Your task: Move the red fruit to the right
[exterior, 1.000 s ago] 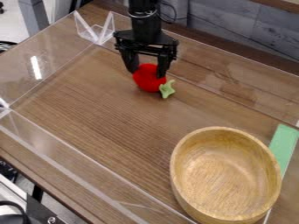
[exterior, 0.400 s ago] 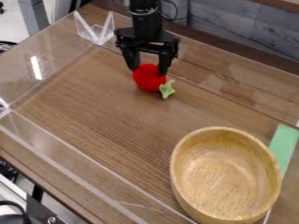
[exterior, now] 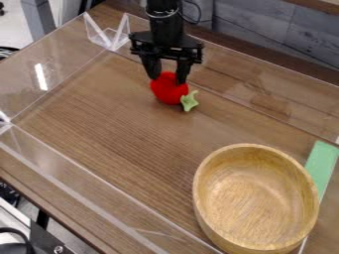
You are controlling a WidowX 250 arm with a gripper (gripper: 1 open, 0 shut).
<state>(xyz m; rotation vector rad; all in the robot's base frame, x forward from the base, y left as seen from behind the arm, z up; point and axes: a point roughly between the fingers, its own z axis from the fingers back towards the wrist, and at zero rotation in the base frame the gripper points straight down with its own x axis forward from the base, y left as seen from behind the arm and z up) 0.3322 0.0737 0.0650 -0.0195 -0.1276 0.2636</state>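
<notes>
The red fruit (exterior: pixel 166 91) is a small bright red ball resting on the wooden tabletop at the upper middle. Its pale green leafy piece (exterior: pixel 189 100) sticks out to the lower right. My gripper (exterior: pixel 166 77) points straight down over it, its black fingers (exterior: pixel 150 69) pressed in against the fruit's two sides. The fruit's top shows between the fingers.
A large wooden bowl (exterior: pixel 201 189) stands at the lower right, with a green strip (exterior: pixel 322 164) just beyond it at the right edge. Clear acrylic walls (exterior: pixel 54 74) border the table on the left and front. A clear angled piece (exterior: pixel 106 35) sits at the back left.
The fingers have drawn in from wide open onto the red fruit's sides. The hand and the fruit have stayed where they were.
</notes>
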